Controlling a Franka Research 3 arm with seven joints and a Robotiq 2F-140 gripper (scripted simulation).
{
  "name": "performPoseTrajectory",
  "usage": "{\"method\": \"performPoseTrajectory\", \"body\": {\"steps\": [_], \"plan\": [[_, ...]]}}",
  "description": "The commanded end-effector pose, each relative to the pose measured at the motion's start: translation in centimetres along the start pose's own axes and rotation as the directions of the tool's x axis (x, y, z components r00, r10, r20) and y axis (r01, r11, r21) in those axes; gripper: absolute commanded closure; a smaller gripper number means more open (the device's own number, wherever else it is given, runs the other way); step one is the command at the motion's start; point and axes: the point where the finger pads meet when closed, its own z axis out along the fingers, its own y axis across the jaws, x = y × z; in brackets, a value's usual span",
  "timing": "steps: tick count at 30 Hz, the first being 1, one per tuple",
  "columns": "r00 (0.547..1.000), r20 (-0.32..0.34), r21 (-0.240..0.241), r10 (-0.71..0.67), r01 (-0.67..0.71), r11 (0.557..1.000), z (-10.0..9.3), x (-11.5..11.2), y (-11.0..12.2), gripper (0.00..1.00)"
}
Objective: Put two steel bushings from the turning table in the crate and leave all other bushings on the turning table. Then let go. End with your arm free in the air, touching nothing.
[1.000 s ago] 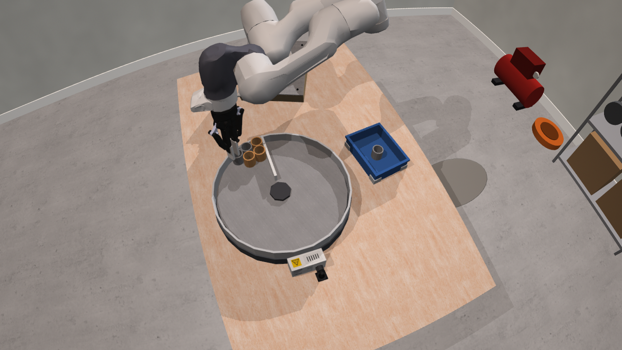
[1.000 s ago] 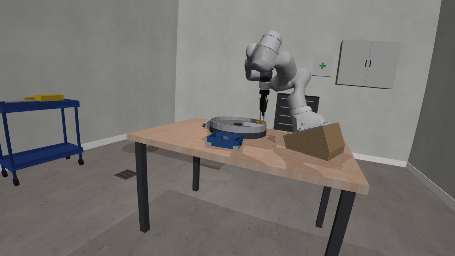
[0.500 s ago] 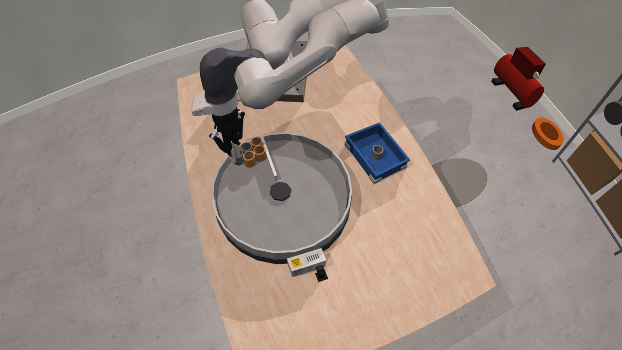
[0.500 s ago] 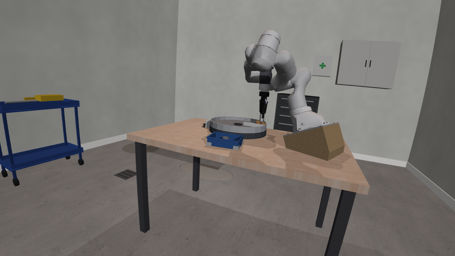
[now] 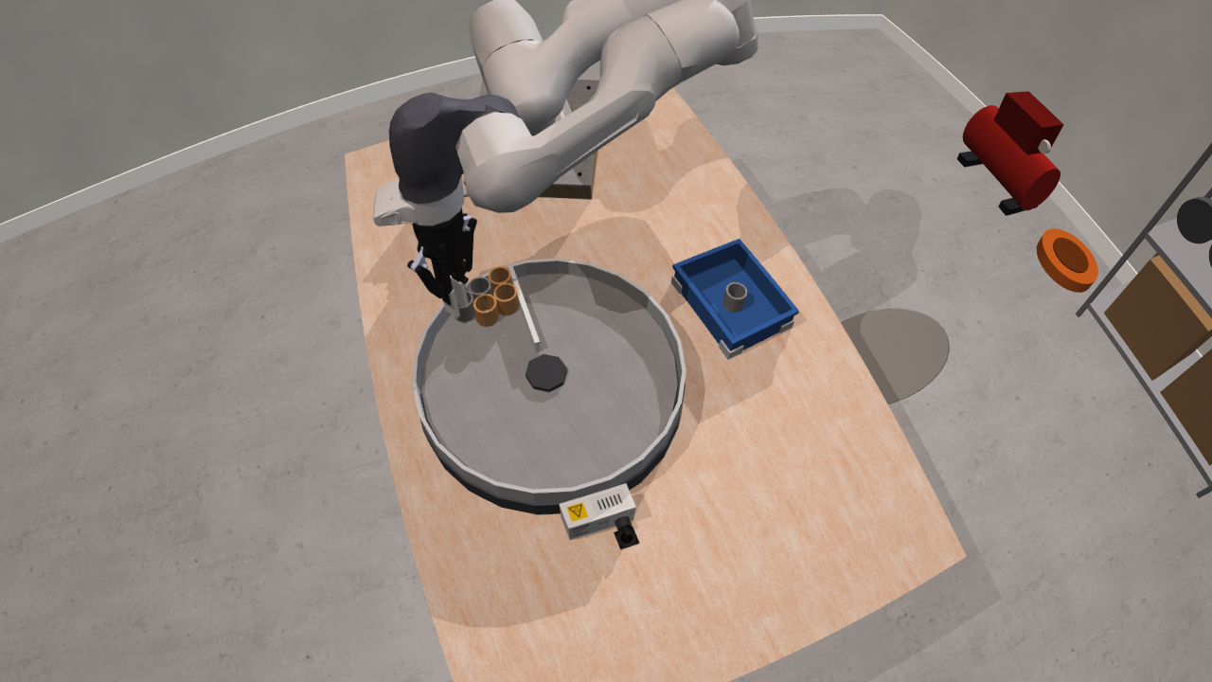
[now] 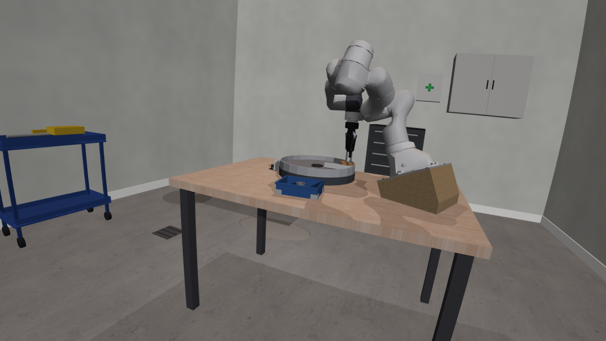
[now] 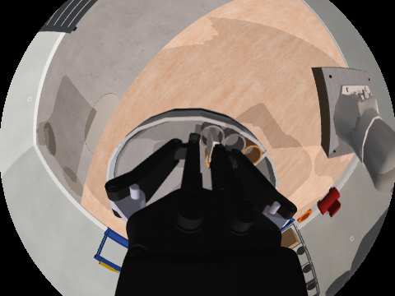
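Blue and open-topped, beside the turning table (image 5: 542, 432) (image 6: 316, 167) (image 7: 140, 144): the crate (image 5: 767, 327) (image 6: 298, 190), with one steel bushing (image 5: 735, 296) (image 6: 300, 183) upright inside. Inside the wall of the turning table, close to the rim and on the arm's side: a cluster of five more bushings, all upright. Among these, a steel bushing under the fingers (image 5: 462, 308), another steel bushing next to it (image 5: 478, 286) (image 7: 235, 142) and three bronze-coloured bushings (image 5: 501, 288). Right over the turning table's rim, pointing down at the first of those steel ones: the hand (image 5: 458, 292) (image 6: 348, 154) (image 7: 203, 133), fingers nearly together, with a narrow gap between. Impossible to tell whether pinching the bushing's wall or merely lined up with it. On the turning table, between cluster and centre: a pale divider (image 5: 526, 315) (image 6: 339, 166), running in from the rim towards a dark hub (image 5: 546, 373) (image 6: 317, 165) at the middle. Against the turning table's outer wall, across from the arm: a pale box with a yellow warning label (image 5: 597, 511). Under turning table and crate alike: the wooden counter (image 5: 762, 475) (image 6: 237, 178) (image 7: 185, 74).

hand (image 5: 458, 301) (image 6: 348, 158) (image 7: 203, 133) lowered, wrist lower too, closer over a steel bushing (image 5: 465, 312)
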Motion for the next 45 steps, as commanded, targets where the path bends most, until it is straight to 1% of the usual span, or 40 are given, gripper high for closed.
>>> {"method": "performPoseTrajectory", "body": {"steps": [1,17,18,45], "plan": [[1.0,0.0,0.002,-0.006,0.006,1.0,0.03,0.05,-0.05,0.9],[1.0,0.0,0.002,-0.006,0.006,1.0,0.03,0.05,-0.05,0.9],[1.0,0.0,0.002,-0.006,0.006,1.0,0.03,0.05,-0.05,1.0],[1.0,-0.001,0.002,-0.005,0.005,1.0,0.03,0.1,-0.06,1.0]]}}
